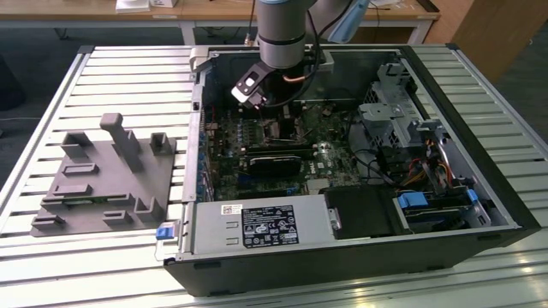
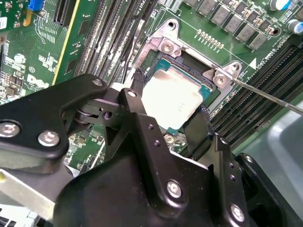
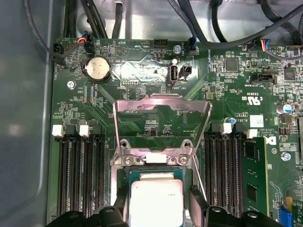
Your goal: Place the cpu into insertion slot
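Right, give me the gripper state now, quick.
The gripper: open over the cpu, with a finger beside each of two opposite edges, at the insertion slot.

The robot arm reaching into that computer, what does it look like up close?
The arm is a smooth silver-grey tube with a dark band, a pale blue cap at a joint and a black cable beside it. The gripper is matt black: angular plates joined by silver screws.
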`<state>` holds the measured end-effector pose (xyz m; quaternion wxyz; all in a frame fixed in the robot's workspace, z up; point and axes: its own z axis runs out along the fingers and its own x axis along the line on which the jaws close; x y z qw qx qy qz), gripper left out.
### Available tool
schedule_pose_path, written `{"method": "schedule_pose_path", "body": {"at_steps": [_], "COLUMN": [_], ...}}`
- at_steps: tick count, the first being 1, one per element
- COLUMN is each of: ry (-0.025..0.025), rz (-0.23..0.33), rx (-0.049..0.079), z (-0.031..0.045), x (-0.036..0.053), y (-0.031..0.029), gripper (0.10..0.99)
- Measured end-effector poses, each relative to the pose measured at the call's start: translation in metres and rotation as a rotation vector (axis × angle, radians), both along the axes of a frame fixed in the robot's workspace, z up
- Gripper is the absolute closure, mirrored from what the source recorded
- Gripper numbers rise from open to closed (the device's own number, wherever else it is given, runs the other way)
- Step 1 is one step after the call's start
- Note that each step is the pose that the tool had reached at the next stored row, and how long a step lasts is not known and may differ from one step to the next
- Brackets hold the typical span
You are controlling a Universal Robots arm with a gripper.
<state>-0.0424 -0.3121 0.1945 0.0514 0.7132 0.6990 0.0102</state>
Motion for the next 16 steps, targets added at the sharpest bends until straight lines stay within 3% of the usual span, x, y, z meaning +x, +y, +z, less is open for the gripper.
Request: {"method": "schedule_pose_path", "body": {"at_steps": [16], "ry": [-0.0003], "rz": [-0.001], "rx": [-0.009], "z": [-0.0056], "x": [0.0003], "y": [-0.0001], "gripper": [0.478]}}
